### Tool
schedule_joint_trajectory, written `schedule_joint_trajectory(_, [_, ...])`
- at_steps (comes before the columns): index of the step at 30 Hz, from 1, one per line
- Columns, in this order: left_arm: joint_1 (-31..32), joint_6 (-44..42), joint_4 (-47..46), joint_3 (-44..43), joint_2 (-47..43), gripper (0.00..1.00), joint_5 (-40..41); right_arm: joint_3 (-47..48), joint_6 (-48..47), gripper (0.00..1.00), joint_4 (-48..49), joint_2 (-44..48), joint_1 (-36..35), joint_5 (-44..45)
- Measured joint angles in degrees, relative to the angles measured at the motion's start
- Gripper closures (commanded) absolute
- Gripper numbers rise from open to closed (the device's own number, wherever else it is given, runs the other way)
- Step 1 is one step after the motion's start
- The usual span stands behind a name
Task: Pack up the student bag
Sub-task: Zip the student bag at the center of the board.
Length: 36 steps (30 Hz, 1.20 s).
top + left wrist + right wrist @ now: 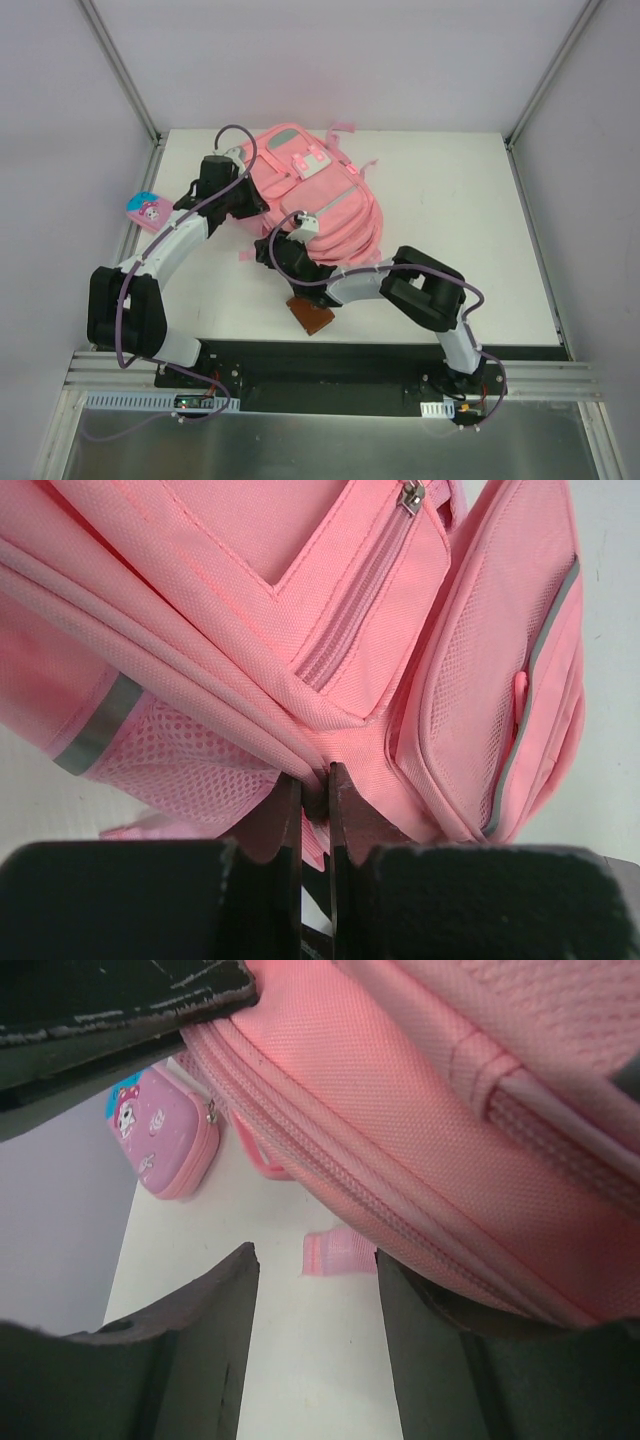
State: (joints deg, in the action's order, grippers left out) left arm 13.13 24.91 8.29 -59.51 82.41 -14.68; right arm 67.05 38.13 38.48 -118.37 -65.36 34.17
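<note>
While the left gripper point(315, 792) pinches a seam of the student bag point(335, 200), flat on the table point(480, 220) (anchoring it, I'd say), the right gripper point(315, 1258) hovers at its edge, jaws apart, holding nothing.

The left end effector point(315, 780) is pinched closed on a fold of fabric at the left edge of the student bag point(340, 200), its arm bent at the elbow and reaching forward. The right end effector point(315, 1260) sits low at the bag's near edge, fingers parted, gripping nothing.
</note>
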Motion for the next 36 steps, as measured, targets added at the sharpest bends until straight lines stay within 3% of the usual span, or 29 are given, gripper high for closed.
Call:
schedule_joint_trajectory(14, [0.0,-0.5,0.39,-1.51,0.09,1.0,-0.85,4.7,2.29,0.52,3.48,-5.86,-0.42,10.03])
schedule_joint_trajectory(19, [0.0,-0.81,0.63,-2.19,0.17,1.0,-1.31,5.86,3.8,0.62,3.78,-6.97,-0.26,11.37])
schedule_joint_trajectory(28, [-0.04,-0.9,-1.16,-2.32,0.94,1.0,-1.6,5.57,4.46,0.99,4.76,-7.72,1.84,10.45])
schedule_joint_trajectory(36, [0.31,-0.76,-0.46,-2.32,1.73,1.0,-3.65,-4.72,1.7,0.99,15.34,-3.98,2.82,5.22])
